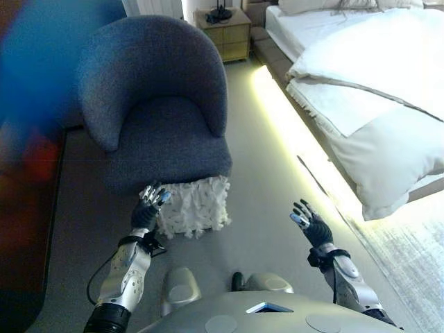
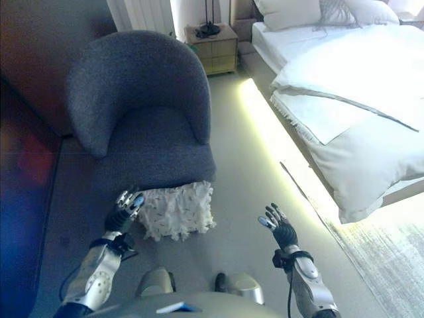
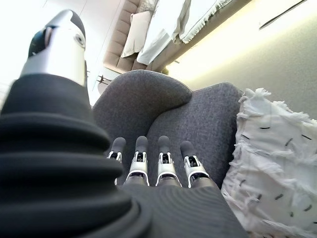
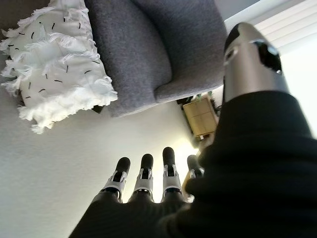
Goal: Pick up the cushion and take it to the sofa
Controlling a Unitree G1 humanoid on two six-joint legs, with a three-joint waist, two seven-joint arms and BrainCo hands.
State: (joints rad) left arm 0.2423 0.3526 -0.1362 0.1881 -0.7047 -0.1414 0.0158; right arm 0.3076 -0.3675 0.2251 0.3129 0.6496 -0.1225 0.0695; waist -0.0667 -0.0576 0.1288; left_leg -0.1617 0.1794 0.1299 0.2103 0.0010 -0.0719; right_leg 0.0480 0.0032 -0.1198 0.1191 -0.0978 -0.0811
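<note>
Reaching in with the left hand (image 1: 148, 207), fingers straight and holding nothing, just beside the white fringed cushion (image 1: 192, 205); possibly touching its edge. Hovering apart with the right hand (image 1: 311, 223), fingers spread, likely flanking. Cushion leaning on the floor against the grey sofa chair (image 1: 156, 104).

Cushion (image 1: 192, 207) back hidden against sofa (image 1: 158, 104) base; bed (image 1: 361, 83) cut off at frame edge; blue blur (image 1: 48, 62) unidentifiable.
</note>
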